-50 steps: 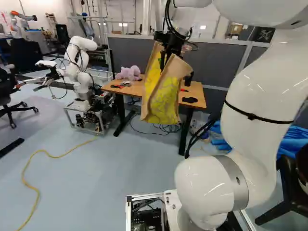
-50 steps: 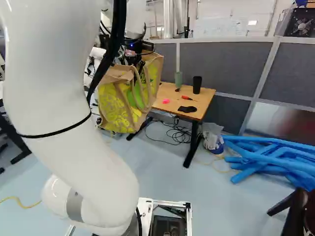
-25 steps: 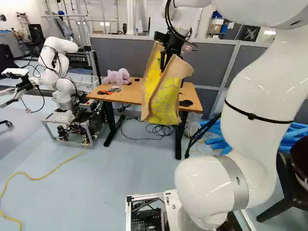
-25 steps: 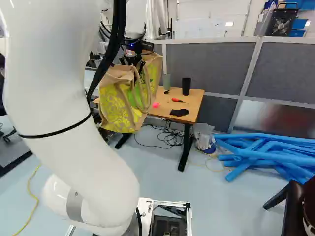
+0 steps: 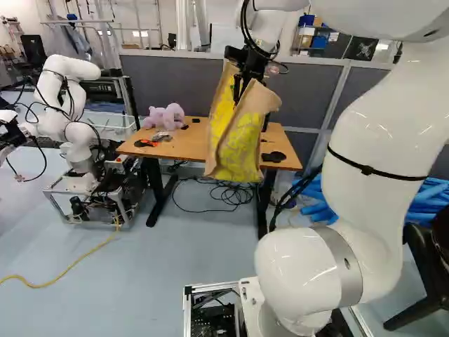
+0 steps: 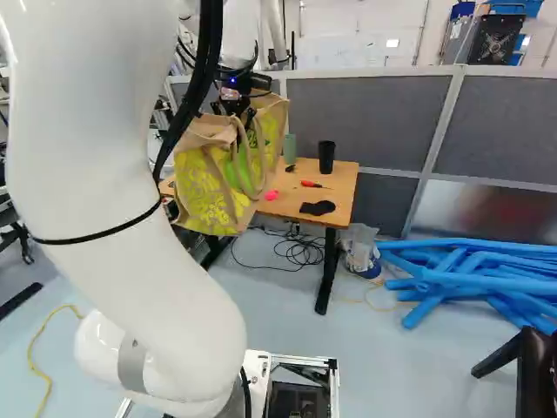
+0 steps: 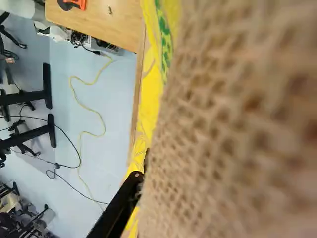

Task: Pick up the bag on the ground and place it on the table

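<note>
Base (image 5: 248, 293) moved | arm (image 5: 382, 140) pose same | pincer (image 5: 241, 95) high, ptg dn | clamped on bag (image 5: 237, 149)

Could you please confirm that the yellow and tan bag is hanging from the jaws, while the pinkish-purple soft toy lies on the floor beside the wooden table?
Not quite: the left base view shows the soft toy lying on top of the wooden table, not beside it. The yellow and tan bag is indeed hanging from the jaws.
</note>
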Tool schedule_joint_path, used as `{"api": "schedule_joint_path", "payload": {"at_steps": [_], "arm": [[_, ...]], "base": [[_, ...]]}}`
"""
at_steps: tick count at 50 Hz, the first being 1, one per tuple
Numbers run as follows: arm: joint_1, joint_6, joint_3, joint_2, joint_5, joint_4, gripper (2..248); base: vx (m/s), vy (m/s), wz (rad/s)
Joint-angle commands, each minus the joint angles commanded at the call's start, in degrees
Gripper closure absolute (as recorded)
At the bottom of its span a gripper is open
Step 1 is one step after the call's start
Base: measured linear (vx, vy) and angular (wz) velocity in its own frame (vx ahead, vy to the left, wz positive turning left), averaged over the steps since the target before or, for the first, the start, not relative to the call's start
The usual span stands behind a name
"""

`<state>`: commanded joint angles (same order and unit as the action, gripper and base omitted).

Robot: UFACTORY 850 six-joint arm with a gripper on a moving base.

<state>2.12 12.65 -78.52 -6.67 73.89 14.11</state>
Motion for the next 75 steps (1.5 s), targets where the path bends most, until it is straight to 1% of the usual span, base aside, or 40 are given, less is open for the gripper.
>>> {"api": "schedule_joint_path", "payload": {"at_steps": [63, 75], "arm": [[0.0, 0.0, 0.0, 0.0, 0.0, 0.0, 228], [0.0, 0.0, -0.2, -0.2, 0.0, 0.0, 228]], "base": [[0.164, 0.087, -0.031], [0.114, 0.029, -0.014]]}}
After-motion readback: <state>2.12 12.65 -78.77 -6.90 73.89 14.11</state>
